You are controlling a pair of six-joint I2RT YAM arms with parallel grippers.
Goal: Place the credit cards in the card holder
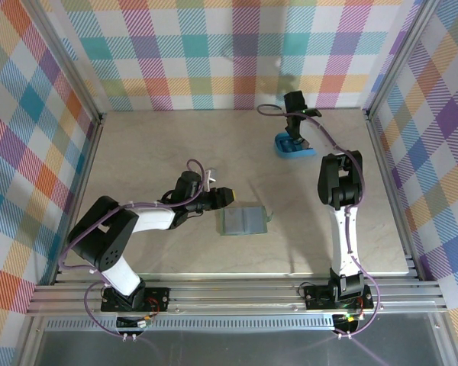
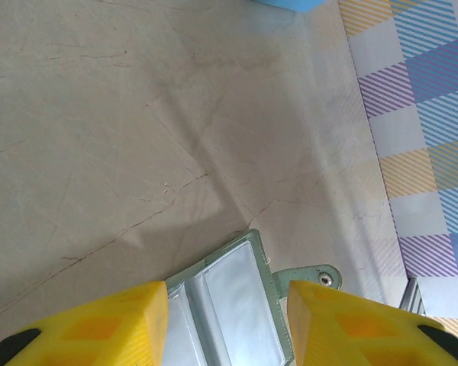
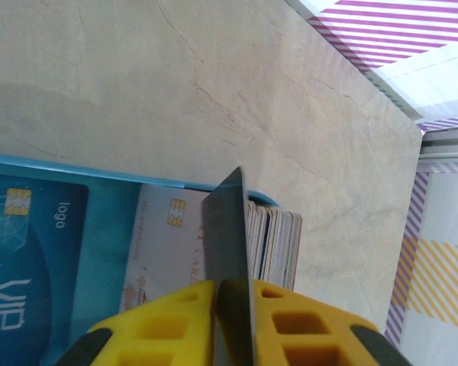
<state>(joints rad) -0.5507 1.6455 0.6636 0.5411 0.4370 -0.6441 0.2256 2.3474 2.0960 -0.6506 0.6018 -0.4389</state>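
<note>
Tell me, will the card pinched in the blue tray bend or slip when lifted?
Probably stiff: the card juts straight from the right tool without sagging. It looks thin and smooth, so it could slip or pivot in so small a pinch.

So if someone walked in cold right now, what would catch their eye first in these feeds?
At the far right of the table, the right claw pinches a dark credit card over the bright blue tray. The tray holds a blue VIP card and a stack of cards. At the table's centre the sage-green card holder lies open, with the left claw open over its edge.
</note>
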